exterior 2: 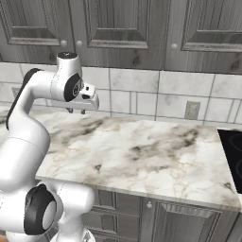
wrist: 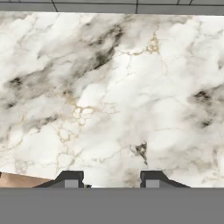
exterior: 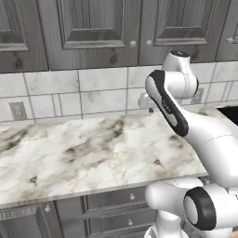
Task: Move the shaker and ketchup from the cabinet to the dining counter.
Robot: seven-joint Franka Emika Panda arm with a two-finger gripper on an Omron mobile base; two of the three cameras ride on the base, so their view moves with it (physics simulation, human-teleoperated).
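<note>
The dark grey-brown cabinet (exterior: 93,28) (exterior 2: 123,28) hangs above the tiled wall with its raised-panel doors shut. The shaker and the ketchup are hidden, and the dining counter is out of view. My gripper (exterior 2: 75,111) (exterior: 151,110) hangs below the cabinet doors and points down at the marble worktop (exterior: 83,153). In the hand view its two dark fingertips (wrist: 70,179) stand apart around my gripper (wrist: 111,179), with bare marble and nothing else between them.
White tiles with a wall outlet (exterior: 18,110) (exterior 2: 191,110) back the marble worktop (exterior 2: 142,151). A black cooktop (exterior 2: 234,151) is set into its right end. Low drawer units with knobs (exterior: 116,200) sit under the front edge.
</note>
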